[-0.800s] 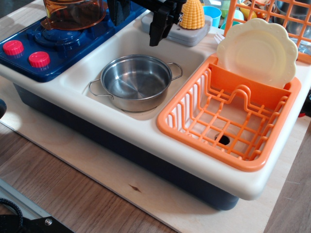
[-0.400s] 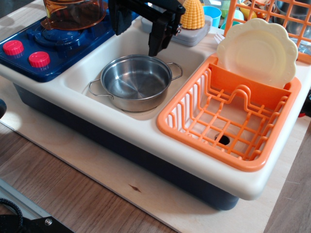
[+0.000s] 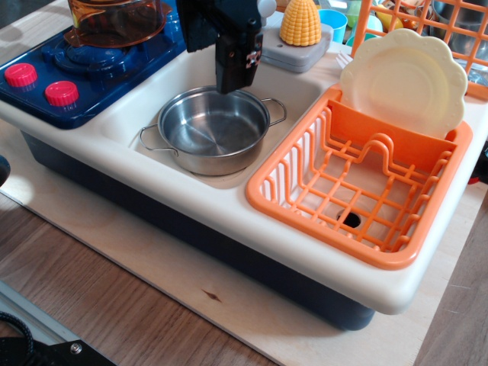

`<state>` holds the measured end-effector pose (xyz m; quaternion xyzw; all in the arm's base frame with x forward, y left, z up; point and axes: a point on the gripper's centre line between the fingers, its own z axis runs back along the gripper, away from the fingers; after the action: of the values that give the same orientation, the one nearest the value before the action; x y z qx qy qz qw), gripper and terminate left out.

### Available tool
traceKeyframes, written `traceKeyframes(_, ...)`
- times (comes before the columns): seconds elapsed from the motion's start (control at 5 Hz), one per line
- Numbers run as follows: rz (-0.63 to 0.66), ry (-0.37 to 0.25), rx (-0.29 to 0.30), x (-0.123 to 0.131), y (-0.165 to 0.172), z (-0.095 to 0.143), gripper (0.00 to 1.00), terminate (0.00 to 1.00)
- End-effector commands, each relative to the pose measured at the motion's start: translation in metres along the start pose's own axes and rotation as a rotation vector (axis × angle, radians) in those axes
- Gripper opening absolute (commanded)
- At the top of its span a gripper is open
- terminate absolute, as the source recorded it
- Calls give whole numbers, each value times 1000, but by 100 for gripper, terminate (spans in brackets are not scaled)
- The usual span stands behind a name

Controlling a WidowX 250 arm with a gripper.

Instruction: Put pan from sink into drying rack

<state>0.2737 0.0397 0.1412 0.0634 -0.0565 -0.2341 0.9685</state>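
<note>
While the pan (image 3: 212, 130) sits in the sink (image 3: 297, 88), the pincer (image 3: 231, 76) hangs over its far rim, jaw state unclear.

pan (image 3: 212, 128) – shiny silver steel | sink (image 3: 133, 122) – cream-white | drying rack (image 3: 358, 194) – bright orange grid | plate (image 3: 404, 80) – pale cream | stove (image 3: 91, 57) – dark blue, red knobs | corn (image 3: 300, 21) – yellow

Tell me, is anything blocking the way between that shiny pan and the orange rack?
Nothing visible blocks it. The pan sits in the sink right beside the drying rack, whose front section is bare. A cream plate stands behind the rack's divider. The tool is above the pan's far rim.
</note>
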Motion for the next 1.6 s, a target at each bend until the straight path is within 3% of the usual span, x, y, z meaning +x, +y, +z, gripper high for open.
traceKeyframes(0.0,-135,-118,-30,-4,3,0,100,0)
traceKeyframes(0.6,-208,-201,-82,-13,-12,-34,100,0)
traceKeyframes(0.8,-245,-227,-56,-14,-17,-43,100,0)
traceKeyframes(1.0,-268,-226,-79,-13,-17,-53,100,0)
traceKeyframes(1.2,-272,-183,-98,-12,-19,-62,100,0)
traceKeyframes(1.4,-259,-191,-141,-12,-14,-77,100,0)
